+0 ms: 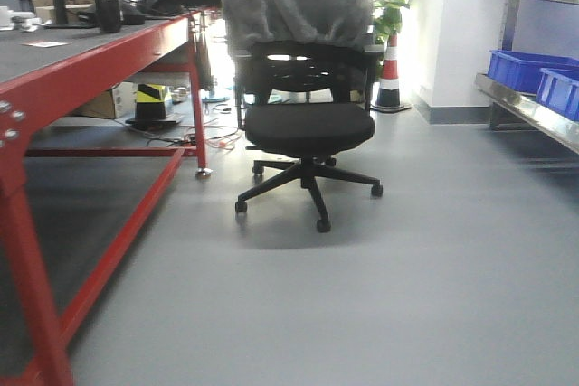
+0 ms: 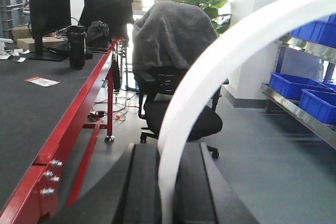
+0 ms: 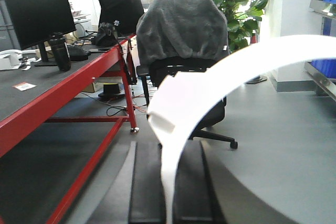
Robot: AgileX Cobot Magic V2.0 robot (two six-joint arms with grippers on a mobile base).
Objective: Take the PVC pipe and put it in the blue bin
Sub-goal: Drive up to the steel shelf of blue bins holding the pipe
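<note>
In the left wrist view a white curved PVC pipe (image 2: 210, 72) rises from between the black fingers (image 2: 142, 187) of my left gripper (image 2: 168, 195), which is shut on it, and arcs up to the right. In the right wrist view my right gripper (image 3: 170, 192) is likewise shut on a white curved PVC pipe (image 3: 273, 56), whose squared-off end (image 3: 168, 109) sits just above the fingers (image 3: 147, 182). Blue bins (image 1: 520, 70) stand on a steel shelf at the right; they also show as blue bins (image 2: 291, 85) in the left wrist view. The front view shows neither grippers nor pipe.
A red-framed workbench (image 1: 99, 56) runs along the left, carrying a monitor (image 2: 48, 3) and a dark bottle (image 2: 76, 46). A black office chair (image 1: 308, 124) draped with grey cloth stands ahead. Behind it are an orange-white cone (image 1: 390, 74) and a plant (image 3: 239, 3). Grey floor (image 1: 434, 259) lies between chair and shelf.
</note>
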